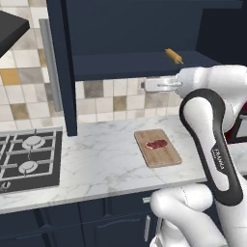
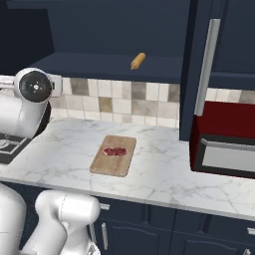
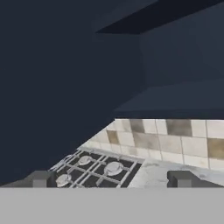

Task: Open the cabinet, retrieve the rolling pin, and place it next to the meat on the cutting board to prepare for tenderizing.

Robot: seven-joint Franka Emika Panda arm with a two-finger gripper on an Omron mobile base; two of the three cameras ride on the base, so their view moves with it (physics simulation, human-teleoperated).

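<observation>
One piece of lettering can be read: "FRANKA" in small white capitals on the dark band of the robot arm (image 1: 218, 159), running lengthwise along the link (it reads sideways), just right of the cutting board (image 1: 157, 147) in the left base view.

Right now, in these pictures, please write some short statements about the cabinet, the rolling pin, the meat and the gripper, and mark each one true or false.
1. The cabinet stands open. True: its doors are swung out and the inside shows.
2. The rolling pin lies on the cutting board. False: it rests on the cabinet's shelf, above the counter.
3. The meat lies on the cutting board. True.
4. The gripper is shut on the rolling pin. False: its fingertips stand wide apart with nothing between them.
5. The stove is to the right of the cutting board in the left base view. False: it is to the left of the board.
</observation>
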